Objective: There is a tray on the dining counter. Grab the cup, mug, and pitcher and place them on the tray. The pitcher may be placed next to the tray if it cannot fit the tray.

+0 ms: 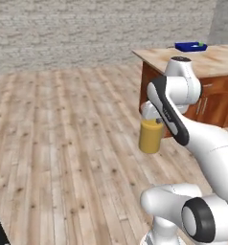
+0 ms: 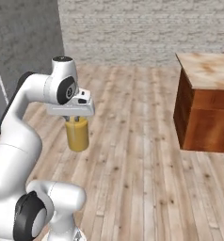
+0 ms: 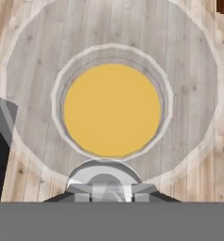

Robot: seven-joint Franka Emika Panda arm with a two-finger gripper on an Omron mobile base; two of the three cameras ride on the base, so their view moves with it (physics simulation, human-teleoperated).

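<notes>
My gripper (image 1: 152,119) is shut on the rim of the pitcher (image 1: 151,138), a clear cylinder of orange liquid that hangs upright over the wooden floor. From the right, the pitcher (image 2: 77,135) sits just under the gripper (image 2: 76,118). The hand view looks straight down into the pitcher (image 3: 112,110), with the gripper (image 3: 104,188) on its near rim. The blue tray (image 1: 190,46) lies far off on the dining counter (image 1: 216,60). A green speck at the tray's right end, perhaps the cup (image 1: 200,44), is too small to tell. The mug is out of view.
The counter's reddish wood base (image 2: 203,117) stands ahead to the right, with open plank floor (image 1: 63,143) between it and me. A pale brick wall (image 1: 87,28) closes the back. A grey wall (image 2: 24,37) rises on the left.
</notes>
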